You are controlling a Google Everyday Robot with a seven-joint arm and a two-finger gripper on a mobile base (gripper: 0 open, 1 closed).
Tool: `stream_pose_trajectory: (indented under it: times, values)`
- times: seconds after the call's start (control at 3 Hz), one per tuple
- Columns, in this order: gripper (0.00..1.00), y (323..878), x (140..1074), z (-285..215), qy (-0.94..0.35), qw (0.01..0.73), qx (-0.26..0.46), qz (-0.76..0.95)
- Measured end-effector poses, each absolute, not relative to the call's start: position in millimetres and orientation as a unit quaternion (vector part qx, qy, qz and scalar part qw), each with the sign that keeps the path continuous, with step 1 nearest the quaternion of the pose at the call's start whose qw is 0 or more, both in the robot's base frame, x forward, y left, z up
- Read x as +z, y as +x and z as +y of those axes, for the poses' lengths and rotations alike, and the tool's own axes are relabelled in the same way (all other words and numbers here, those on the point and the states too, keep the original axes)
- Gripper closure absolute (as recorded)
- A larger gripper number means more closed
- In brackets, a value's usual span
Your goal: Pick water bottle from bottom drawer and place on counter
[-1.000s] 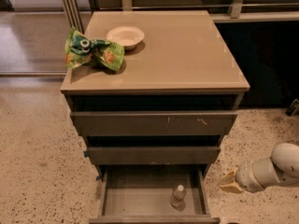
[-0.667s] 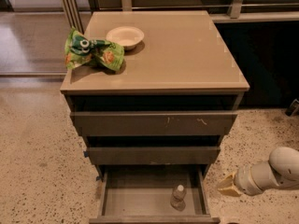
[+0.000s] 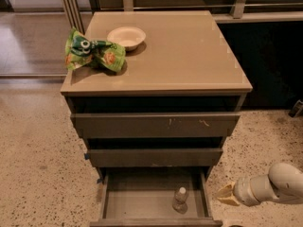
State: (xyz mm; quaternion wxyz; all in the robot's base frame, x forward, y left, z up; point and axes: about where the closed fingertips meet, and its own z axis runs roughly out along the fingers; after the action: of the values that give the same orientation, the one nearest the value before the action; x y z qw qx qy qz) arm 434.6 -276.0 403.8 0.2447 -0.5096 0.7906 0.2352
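Observation:
The water bottle [image 3: 180,199], small, clear, with a white cap, stands upright in the open bottom drawer [image 3: 137,203], right of the drawer's middle. The counter [image 3: 180,56] is the tan top of the drawer cabinet. My gripper [image 3: 225,195] is at the lower right, low over the floor just outside the drawer's right side wall, with its tan tip pointing left toward the drawer. It is apart from the bottle and holds nothing I can see.
A white bowl [image 3: 126,37] and a crumpled green snack bag [image 3: 93,56] lie on the counter's back left. The two upper drawers [image 3: 156,125] are pushed out slightly. Speckled floor [image 3: 38,164] surrounds the cabinet. A dark wall stands to the right.
My arm and gripper have moved slightly down and left, toward the drawer's right side. The bottle has not moved.

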Motion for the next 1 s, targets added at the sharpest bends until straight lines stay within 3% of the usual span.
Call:
stream_pose_trajectory:
  times: [0.33, 0.67, 1.0]
  values:
    - [1.0, 441.6, 336.7, -266.7, -0.5, 0.288, 0.275, 0.769]
    - [1.0, 441.4, 339.7, -266.2, -0.501, 0.287, 0.274, 0.769]
    - [0.93, 439.8, 336.9, -264.3, -0.504, 0.296, 0.277, 0.763]
